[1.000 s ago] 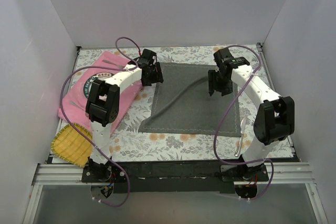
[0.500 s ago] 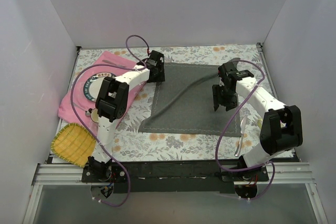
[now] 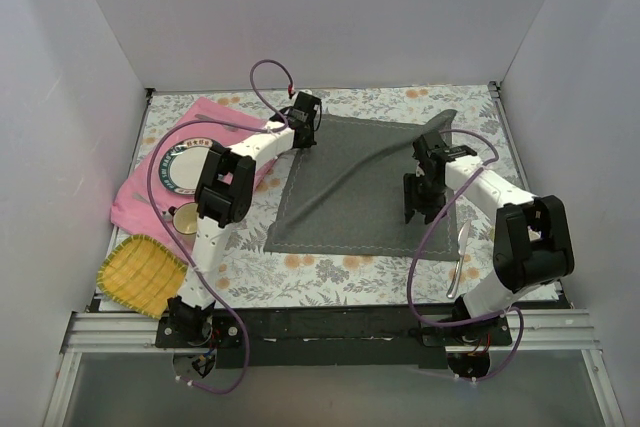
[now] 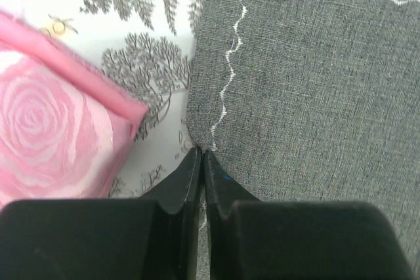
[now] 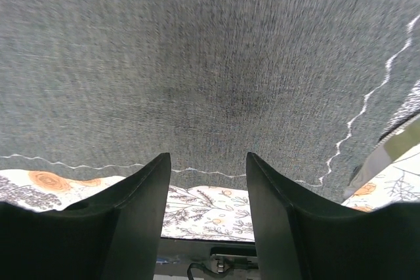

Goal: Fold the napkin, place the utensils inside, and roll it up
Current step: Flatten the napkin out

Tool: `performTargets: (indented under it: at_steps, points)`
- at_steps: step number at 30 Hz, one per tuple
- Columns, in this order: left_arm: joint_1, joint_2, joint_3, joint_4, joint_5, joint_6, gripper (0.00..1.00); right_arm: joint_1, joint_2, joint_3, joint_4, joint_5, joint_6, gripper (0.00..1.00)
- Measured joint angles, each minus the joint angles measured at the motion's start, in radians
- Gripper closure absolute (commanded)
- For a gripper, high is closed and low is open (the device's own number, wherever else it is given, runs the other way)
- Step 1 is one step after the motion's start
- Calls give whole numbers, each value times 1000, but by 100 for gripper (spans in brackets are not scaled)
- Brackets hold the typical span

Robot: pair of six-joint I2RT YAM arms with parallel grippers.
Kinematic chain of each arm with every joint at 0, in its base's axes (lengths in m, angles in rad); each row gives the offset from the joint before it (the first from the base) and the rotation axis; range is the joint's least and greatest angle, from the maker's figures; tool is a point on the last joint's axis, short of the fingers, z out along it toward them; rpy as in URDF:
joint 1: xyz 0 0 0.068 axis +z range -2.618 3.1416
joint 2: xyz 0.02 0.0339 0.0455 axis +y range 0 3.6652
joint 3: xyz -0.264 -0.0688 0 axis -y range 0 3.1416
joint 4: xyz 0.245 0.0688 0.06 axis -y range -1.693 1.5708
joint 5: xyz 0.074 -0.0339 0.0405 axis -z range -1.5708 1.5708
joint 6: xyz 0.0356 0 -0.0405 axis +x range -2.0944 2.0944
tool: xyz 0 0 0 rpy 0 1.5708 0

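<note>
The plate (image 3: 172,165) at 10 o'clock carries ring lettering too small to read. A floral-print tablecloth (image 3: 350,272) covers the table, boxed in by plain white walls (image 3: 330,17). The napkin (image 3: 365,192), coarse-woven charcoal cloth with wavy pale stitching, lies at centre, a ridge crossing it and its 1 o'clock corner lifted. The left gripper (image 4: 202,159) is pinched tight on its 11 o'clock corner, beside a pink rose-patterned placemat (image 4: 46,129). The right gripper (image 5: 209,162) hovers, jaws apart, over the 5 o'clock hem. A shiny knife (image 3: 460,259) lies at 4 o'clock.
</note>
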Motion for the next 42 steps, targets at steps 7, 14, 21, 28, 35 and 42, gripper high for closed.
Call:
performTargets:
  at_steps: [7, 14, 21, 28, 35, 42]
  points:
    - [-1, 51, 71, 19, -62, 40, 100, -20, 17, -116, 26, 4, 35, 46]
    - [-1, 79, 109, 25, -108, 76, 100, -90, -38, -217, 4, 19, 28, 46]
    - [-7, 79, 109, 24, -110, 82, 90, -89, -111, -222, -16, -9, 19, 45]
    - [-24, 43, 109, -29, -102, 23, 56, -97, -76, -69, -71, 34, -16, 44]
    - [-88, -114, 103, -104, -32, -97, 54, -111, 86, 43, 19, 42, -19, 44]
    - [-164, -407, -87, -122, 47, -160, 52, -129, 73, -116, 78, 49, -7, 44]
